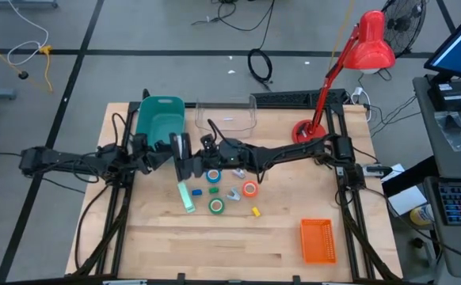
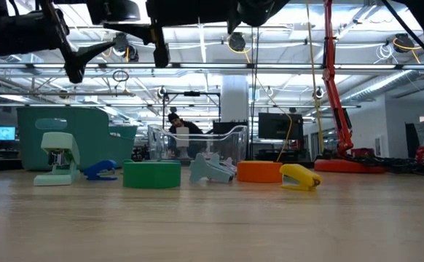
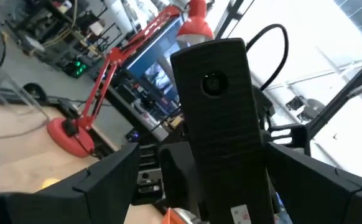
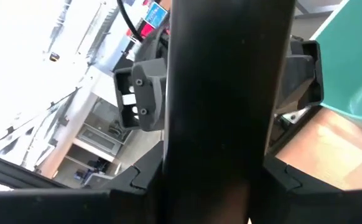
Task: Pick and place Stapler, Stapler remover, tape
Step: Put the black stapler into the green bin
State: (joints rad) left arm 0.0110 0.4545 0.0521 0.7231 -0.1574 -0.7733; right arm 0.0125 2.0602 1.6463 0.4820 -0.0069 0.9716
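1. I have the black stapler [image 3: 215, 112] off the table, up between the two claws where they meet just in front of the teal bin [image 1: 159, 119].
2. Below it on the wood lie the blue tape roll [image 1: 213, 176], the orange tape roll [image 1: 249, 188] and the green tape roll [image 1: 216, 206]. A mint stapler [image 1: 187, 196] and a grey staple remover [image 1: 234, 194] lie among them.
3. The teal bin and the clear tub [image 1: 226, 117] stand side by side at the table's far edge. The orange basket [image 1: 318, 240] sits alone near the front right corner. I see only bare floors in the bin and the basket, though the bin's inside is partly hidden.
4. The left gripper [image 1: 177, 154] is spread wide, with a gap between each finger [image 3: 106, 180] and the stapler.
5. The right gripper [image 1: 197, 154] is half closed and appears clamped on the stapler, which fills its wrist view.
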